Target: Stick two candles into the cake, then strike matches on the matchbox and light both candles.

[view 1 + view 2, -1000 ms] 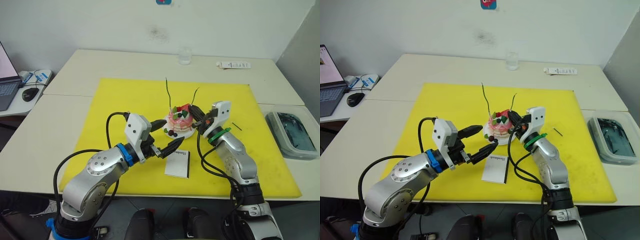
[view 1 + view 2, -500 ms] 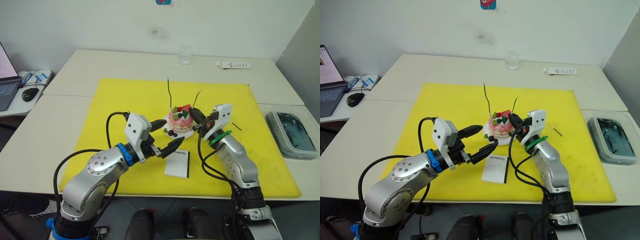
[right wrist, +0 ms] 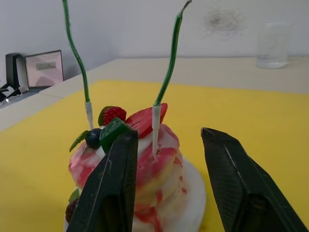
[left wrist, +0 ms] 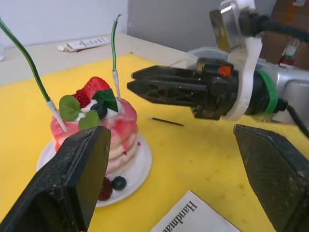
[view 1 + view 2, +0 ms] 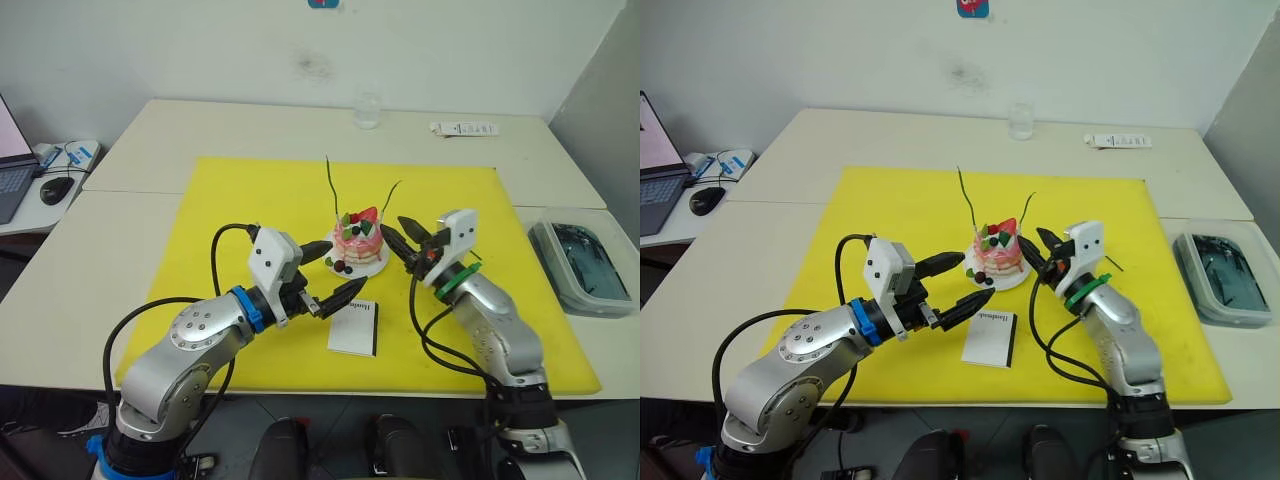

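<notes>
- Both candles (image 3: 166,63) stand in the cake (image 5: 358,243), which sits on its white plate (image 4: 137,164) mid-way across the yellow mat (image 5: 250,190), so the planting looks done.
- The right gripper (image 5: 411,240) hangs just beside the cake, fingers spread and empty; to finish this step well it should draw straight back without brushing the nearer candle.
- The left gripper (image 5: 336,270) sits open and empty near the cake's front.
- Next it needs a match (image 4: 165,121), lying on the mat beyond the right gripper, and the matchbox (image 5: 355,328), flat in front of the cake.
- Compared with a second ago, the right gripper has backed away from the cake; the left has not moved.
</notes>
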You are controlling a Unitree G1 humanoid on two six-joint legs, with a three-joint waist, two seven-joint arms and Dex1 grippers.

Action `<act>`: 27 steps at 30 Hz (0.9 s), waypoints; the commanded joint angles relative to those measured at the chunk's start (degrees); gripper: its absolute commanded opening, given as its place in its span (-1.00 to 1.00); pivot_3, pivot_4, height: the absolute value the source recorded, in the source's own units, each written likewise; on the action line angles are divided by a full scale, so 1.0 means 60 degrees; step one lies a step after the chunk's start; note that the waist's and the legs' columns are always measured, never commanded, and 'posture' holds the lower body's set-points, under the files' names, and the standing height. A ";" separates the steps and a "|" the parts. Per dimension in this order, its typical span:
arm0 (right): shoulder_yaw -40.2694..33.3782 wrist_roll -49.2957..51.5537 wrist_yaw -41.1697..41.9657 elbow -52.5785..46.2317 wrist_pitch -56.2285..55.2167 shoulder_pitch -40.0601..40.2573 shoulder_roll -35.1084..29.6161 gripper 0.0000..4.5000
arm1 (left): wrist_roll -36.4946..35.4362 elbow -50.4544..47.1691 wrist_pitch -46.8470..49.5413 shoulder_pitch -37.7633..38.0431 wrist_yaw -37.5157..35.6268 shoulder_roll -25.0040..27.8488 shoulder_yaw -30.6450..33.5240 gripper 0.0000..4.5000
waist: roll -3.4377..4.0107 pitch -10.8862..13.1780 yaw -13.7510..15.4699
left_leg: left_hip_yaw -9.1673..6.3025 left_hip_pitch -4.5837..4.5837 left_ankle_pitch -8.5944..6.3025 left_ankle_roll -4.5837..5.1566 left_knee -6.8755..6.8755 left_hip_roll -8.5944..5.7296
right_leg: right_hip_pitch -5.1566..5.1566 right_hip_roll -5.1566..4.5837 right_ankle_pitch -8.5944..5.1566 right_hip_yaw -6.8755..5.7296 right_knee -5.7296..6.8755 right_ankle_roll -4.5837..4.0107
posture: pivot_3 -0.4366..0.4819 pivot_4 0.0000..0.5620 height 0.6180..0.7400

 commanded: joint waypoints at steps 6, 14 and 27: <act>0.0283 0.0436 0.2376 -0.1583 0.1315 0.0287 -0.3116 -0.30 | -0.4416 0.1122 0.3750 -0.0423 -0.0808 0.1632 0.2096 1.00 | 0.0002 0.0003 -0.0022 | 0.0000 0.0006 0.0000 0.0001 0.0001 0.0001 | 0.0001 -0.0001 -0.0006 -0.0007 0.0000 0.0002 | -0.05 -0.47 1.00; 0.1844 -0.0971 0.3845 -0.1879 0.0577 0.0440 -0.4890 -0.98 | -1.1506 0.6152 0.8061 -0.2946 0.1297 0.4257 0.0858 1.00 | -0.0008 0.0008 -0.0043 | -0.0022 0.0007 0.0000 0.0001 0.0000 -0.0001 | 0.0000 0.0005 -0.0016 -0.0024 0.0001 -0.0001 | -0.05 -0.47 1.00; 0.2429 -0.1477 0.4130 -0.1771 0.0451 0.1114 -0.4784 -0.98 | -1.3322 0.8984 0.7830 -0.4896 0.4345 0.2967 -0.2060 1.00 | -0.0012 0.0007 0.0003 | -0.0014 0.0000 0.0001 -0.0002 0.0004 -0.0018 | -0.0001 -0.0022 -0.0012 -0.0017 0.0002 0.0001 | -0.05 -0.47 1.00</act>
